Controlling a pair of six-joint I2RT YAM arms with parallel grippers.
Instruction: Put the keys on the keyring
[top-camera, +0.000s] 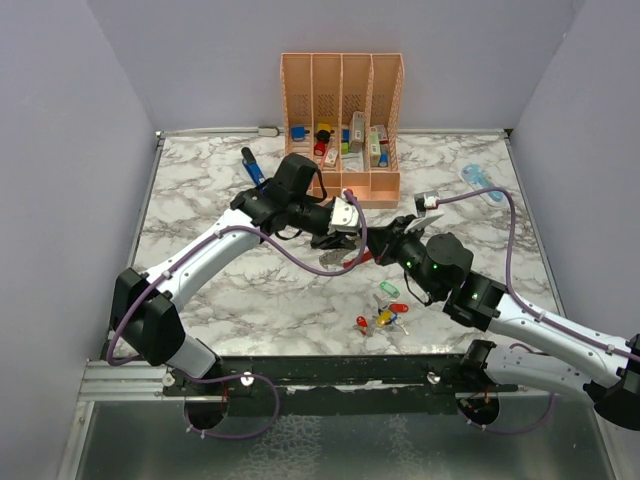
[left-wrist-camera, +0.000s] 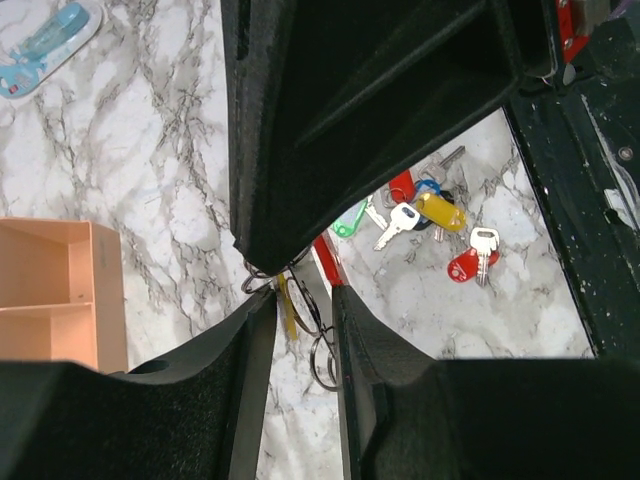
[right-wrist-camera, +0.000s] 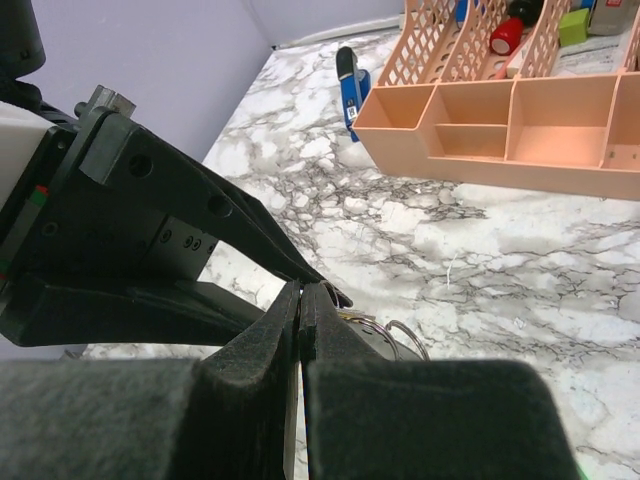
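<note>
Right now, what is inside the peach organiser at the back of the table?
In the peach organiser, the upright slots hold small coloured items: a blue one, a red-black one, a green one and grey boxes. Dividers hide their lower parts; the front trays look empty.

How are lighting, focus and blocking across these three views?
Top view: even light, sharp, only soft shadows under the left claw and right claw; the keys are tiny. Left wrist view: both black claws cover most of the frame, keyring half hidden, keys sharp in the gap. Right wrist view: the right claw, up close, is blurred; the peach organiser behind is sharp.
</note>
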